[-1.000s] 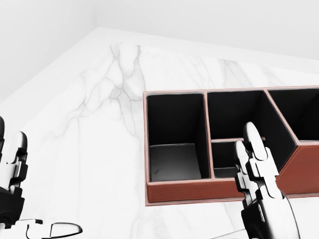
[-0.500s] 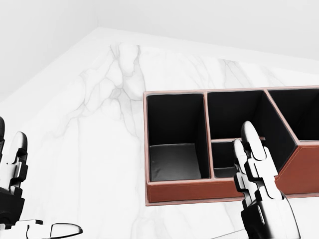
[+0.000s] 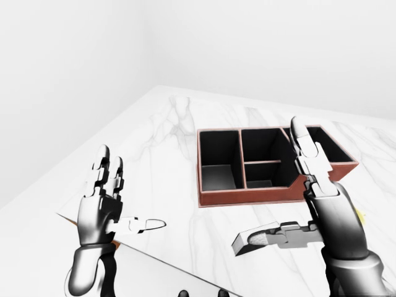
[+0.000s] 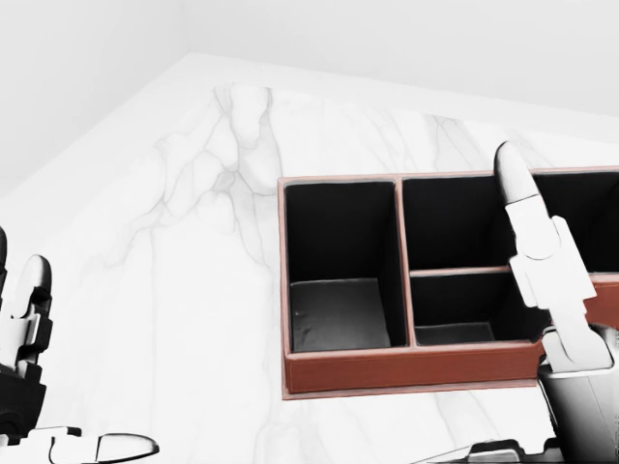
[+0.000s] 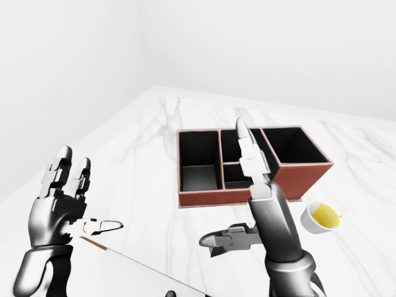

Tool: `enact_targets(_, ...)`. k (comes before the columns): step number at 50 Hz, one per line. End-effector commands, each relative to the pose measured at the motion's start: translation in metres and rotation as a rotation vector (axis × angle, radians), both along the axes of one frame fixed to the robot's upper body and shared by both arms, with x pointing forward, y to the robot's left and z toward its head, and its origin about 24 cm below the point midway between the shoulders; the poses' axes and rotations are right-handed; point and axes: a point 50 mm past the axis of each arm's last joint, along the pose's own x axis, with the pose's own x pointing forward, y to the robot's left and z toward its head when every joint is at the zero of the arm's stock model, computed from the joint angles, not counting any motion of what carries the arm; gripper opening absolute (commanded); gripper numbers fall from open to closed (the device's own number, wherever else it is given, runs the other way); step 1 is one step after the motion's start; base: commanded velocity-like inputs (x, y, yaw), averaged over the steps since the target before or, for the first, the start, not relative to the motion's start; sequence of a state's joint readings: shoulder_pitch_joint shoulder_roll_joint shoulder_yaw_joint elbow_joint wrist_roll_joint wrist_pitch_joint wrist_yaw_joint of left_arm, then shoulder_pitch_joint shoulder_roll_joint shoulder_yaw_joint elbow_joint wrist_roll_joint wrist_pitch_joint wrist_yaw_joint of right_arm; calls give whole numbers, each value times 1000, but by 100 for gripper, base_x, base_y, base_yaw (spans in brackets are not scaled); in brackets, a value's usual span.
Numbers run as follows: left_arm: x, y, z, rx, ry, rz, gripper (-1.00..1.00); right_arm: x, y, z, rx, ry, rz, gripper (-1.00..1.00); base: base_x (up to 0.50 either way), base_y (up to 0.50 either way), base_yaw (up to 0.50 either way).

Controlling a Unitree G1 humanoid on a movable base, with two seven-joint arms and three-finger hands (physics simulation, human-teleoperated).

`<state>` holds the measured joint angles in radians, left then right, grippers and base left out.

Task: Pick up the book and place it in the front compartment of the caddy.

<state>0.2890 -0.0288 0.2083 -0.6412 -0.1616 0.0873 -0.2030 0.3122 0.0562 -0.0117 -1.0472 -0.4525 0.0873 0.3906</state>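
Both robot hands, left (image 3: 102, 201) and right (image 3: 309, 185), spread-fingered before the caddy (image 3: 266, 166).

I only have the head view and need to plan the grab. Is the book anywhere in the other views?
Observer: Yes. In the left-eye view a flat pale slab lies on the table, by the right hand's thumb. It is the book.
Operator: Anything to the right of the caddy?
Observer: Yes. The right-eye view shows a white cup with a yellow inside on the table, near the lower right corner of the caddy.
Operator: My right hand is cut off. Is it holding anything?
Observer: No. The right hand is open and empty, fingers up, thumb out sideways.
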Motion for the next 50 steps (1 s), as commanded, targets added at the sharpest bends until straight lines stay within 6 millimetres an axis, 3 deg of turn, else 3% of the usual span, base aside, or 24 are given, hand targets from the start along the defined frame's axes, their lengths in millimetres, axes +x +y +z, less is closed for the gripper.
enact_targets(1, 5, 2, -5, -15, 18, 12, 100, 7, -4, 6, -208, 19, -80, 100, 0, 0, 0)
enact_targets(16, 7, 0, -7, -14, 27, 11, 100, 20, -9, -4, -406, 111, -113, 100, 0, 0, 0)
enact_targets(36, 7, 1, -7, -16, 27, 14, 100, 8, -12, -9, -577, 231, -220, 100, 0, 0, 0)
enact_targets(44, 6, 0, -8, -15, 31, 14, 100, 4, -30, -12, -434, 283, -374, 100, 0, 0, 0)
enact_targets(50, 7, 0, -7, -14, 28, 16, 100, 4, -38, -8, -432, 273, -441, 100, 0, 0, 0)
